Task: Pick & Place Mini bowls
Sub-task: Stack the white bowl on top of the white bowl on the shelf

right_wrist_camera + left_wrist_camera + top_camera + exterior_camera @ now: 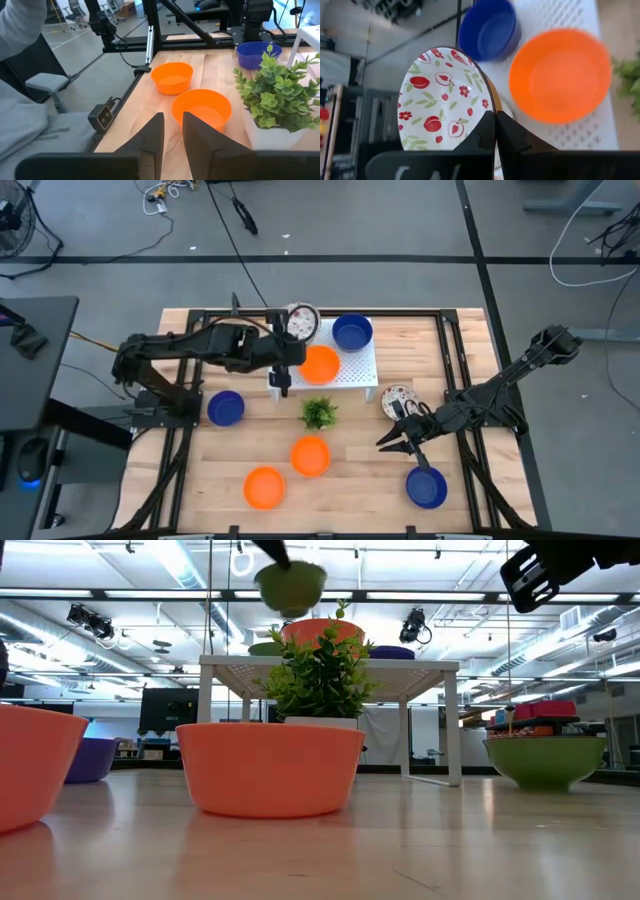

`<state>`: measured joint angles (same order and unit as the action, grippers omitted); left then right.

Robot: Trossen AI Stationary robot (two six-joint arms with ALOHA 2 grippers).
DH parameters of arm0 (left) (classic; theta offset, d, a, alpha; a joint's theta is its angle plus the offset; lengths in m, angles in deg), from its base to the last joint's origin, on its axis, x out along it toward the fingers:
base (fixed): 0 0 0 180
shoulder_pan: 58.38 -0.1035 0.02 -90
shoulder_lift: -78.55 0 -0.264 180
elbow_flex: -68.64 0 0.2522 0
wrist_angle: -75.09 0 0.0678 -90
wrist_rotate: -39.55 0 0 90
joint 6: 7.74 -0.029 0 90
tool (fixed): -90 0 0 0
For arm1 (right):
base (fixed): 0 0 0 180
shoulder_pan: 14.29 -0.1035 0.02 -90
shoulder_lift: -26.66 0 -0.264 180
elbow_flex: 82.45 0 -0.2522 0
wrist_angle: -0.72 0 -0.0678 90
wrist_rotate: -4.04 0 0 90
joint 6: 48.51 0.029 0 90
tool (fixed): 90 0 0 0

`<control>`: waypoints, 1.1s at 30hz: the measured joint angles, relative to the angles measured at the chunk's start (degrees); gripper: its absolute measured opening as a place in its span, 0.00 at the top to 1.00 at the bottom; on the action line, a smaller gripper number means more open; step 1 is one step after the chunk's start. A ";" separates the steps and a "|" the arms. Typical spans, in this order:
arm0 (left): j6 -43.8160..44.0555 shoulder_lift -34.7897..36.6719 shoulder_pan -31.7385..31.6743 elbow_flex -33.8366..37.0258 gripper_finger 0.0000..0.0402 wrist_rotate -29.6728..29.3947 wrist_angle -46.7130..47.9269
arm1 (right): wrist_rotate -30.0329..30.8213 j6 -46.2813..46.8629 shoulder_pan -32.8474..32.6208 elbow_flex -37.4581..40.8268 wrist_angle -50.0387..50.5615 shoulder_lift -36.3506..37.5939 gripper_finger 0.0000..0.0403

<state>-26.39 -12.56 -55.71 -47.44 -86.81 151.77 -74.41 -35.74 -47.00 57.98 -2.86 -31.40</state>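
Jaws of your left gripper (495,131) are pinching the rim of a white speckled bowl (442,100), holding it lifted above the white rack's (352,371) far left corner, beside an orange bowl (320,364) and a blue bowl (352,331). Your right gripper (393,442) is hovering over the table (240,450) with jaws slightly parted, gripping nothing.

Long ceiling strip lights (190,565) lit the room brightly and evenly, leaving only soft shadows on the wooden table (360,470). At table height the nearest orange bowl (270,768) looked sharp and the hall behind clear. In the left wrist view, the orange bowl on the rack (560,75) was smeared with blur.
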 joint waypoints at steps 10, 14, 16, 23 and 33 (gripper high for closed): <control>3.08 0.02 -4.91 3.29 0.99 1.73 2.87 | 0.02 -1.05 0.02 0.00 0.01 0.00 0.81; 3.09 0.02 -6.67 6.13 0.99 1.95 0.01 | 0.02 -1.05 0.02 0.00 -0.28 0.00 0.81; 3.09 0.02 -7.19 7.27 0.99 3.29 -2.43 | 0.02 -1.05 0.02 0.00 -0.31 0.00 0.81; 3.09 -0.28 -8.76 8.11 0.99 6.30 -5.13 | 0.02 -1.05 0.02 0.00 -0.31 0.00 0.81; 3.02 -2.95 -9.55 8.13 0.99 7.18 -5.97 | 0.02 -0.33 0.02 0.00 -0.22 0.00 0.81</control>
<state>-23.36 -15.51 -65.25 -39.32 -79.63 145.80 -74.39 -36.06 -46.98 57.98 -3.08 -31.40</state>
